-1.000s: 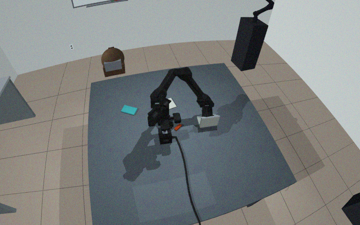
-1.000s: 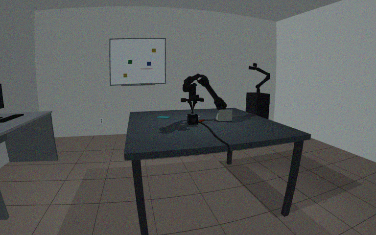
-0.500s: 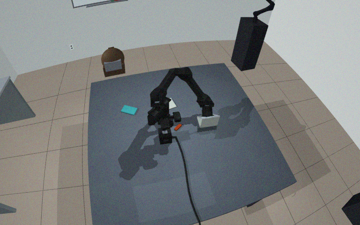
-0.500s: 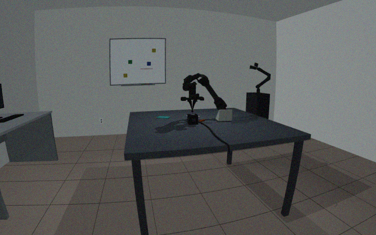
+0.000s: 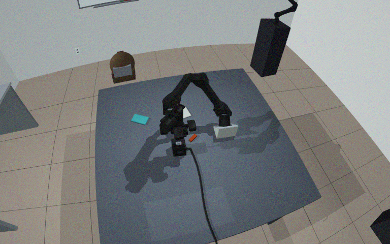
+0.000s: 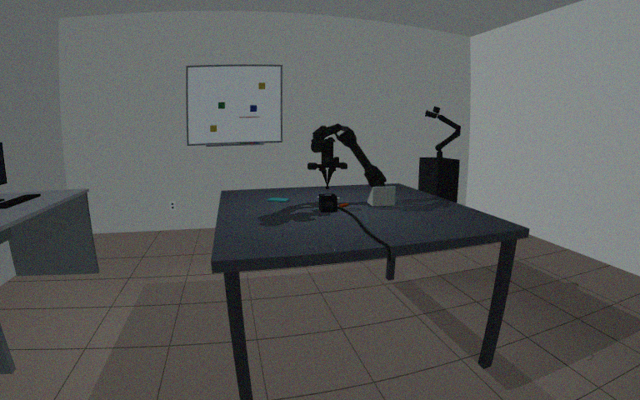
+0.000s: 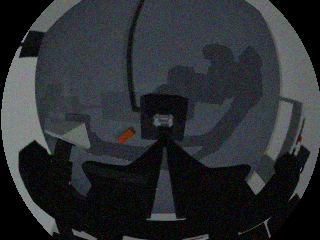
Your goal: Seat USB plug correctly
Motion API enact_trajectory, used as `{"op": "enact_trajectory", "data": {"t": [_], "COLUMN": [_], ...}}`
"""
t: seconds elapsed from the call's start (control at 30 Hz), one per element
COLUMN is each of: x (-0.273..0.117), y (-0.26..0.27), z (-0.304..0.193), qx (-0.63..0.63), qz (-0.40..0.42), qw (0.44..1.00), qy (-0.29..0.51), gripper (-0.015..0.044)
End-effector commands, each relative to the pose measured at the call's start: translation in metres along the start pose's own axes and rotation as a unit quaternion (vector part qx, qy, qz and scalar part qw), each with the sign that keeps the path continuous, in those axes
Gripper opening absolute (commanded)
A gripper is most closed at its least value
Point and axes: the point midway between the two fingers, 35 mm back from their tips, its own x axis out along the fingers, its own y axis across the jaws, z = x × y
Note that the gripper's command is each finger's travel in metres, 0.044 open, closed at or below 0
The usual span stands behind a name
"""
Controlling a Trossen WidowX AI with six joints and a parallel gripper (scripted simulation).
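The black power cube (image 5: 179, 150) (image 6: 327, 203) (image 7: 150, 129) stands on the table, with a pale metallic socket (image 5: 177, 143) (image 7: 163, 120) on its top. My gripper (image 6: 327, 183) (image 7: 164, 142) points straight down with its fingers together, shut on the small dark USB plug (image 6: 327, 187). In the exterior view the fingertips and plug are just above the cube, with a narrow gap between. The plug is very dark and partly hidden by the fingertips in the wrist view, so which way round it faces cannot be told.
A black cable (image 5: 201, 187) (image 6: 366, 228) (image 7: 131, 60) runs from the cube over the table edge. An orange block (image 5: 192, 138) (image 6: 343, 205) (image 7: 126, 135) lies close beside the cube. A teal slab (image 5: 139, 119) (image 6: 277, 199) and a white piece (image 5: 186, 113) lie farther back. The arm's pale base (image 5: 225, 131) stands right.
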Motion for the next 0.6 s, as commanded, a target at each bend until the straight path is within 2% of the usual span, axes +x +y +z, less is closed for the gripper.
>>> {"op": "enact_trajectory", "data": {"t": [0.0,0.27,0.57], "x": [-0.0030,-0.0033,-0.0027], "y": [0.0004,0.0001,0.0000], "z": [0.0008,0.0002,0.0000], "qx": [0.001,0.024,0.137], "qz": [0.001,0.000,0.000], "qw": [1.000,1.000,0.991], "qy": [-0.002,0.000,0.000], "gripper": [0.0000,0.0000,0.0000]}}
